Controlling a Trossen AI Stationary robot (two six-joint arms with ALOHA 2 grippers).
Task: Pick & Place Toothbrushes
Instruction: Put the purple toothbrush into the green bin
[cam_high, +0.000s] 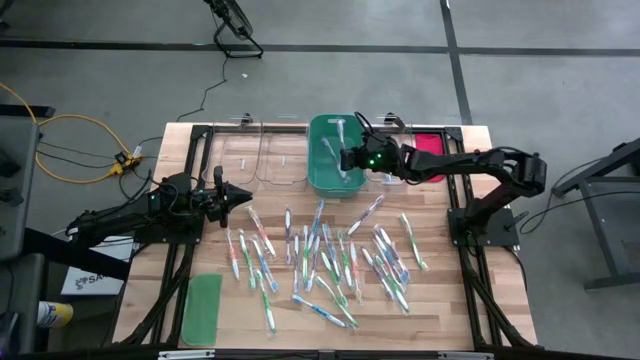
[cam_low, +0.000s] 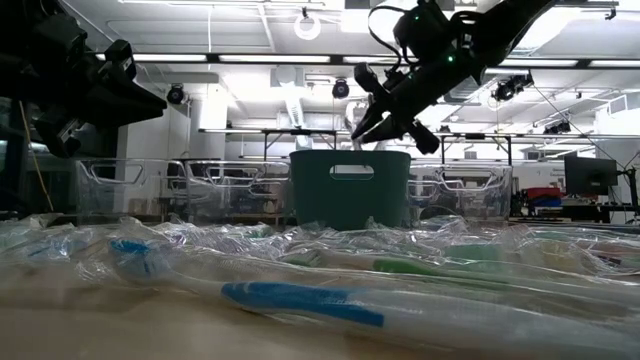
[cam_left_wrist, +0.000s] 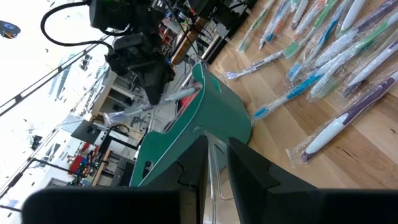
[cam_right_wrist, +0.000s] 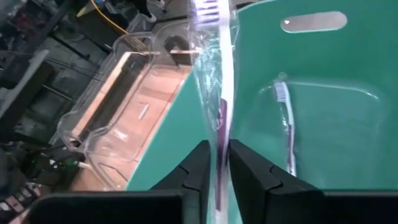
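Observation:
Many wrapped toothbrushes (cam_high: 340, 260) lie scattered on the wooden table. Behind them stands a green bin (cam_high: 335, 155), and one toothbrush (cam_right_wrist: 287, 124) lies on its floor. My right gripper (cam_high: 345, 158) hangs over that bin, shut on a purple-accented toothbrush in a clear wrapper (cam_right_wrist: 214, 81). My left gripper (cam_high: 245, 196) waits at the table's left. Its fingers (cam_left_wrist: 217, 162) stand a narrow gap apart with nothing between them. My right gripper pinches the wrapped toothbrush by its handle (cam_right_wrist: 219, 134) between its two fingers. The fingers reach in from the table's right, slanting down. The toothbrush is held at the green bin's opening, its purple bristle end (cam_right_wrist: 208, 7) away from the fingers.
Clear bins (cam_high: 255, 155) stand left of the green bin, and another stands to its right by a red-pink lid (cam_high: 430, 145). A flat green lid (cam_high: 203, 308) lies at the near left. The near strip of table right of it is bare wood.

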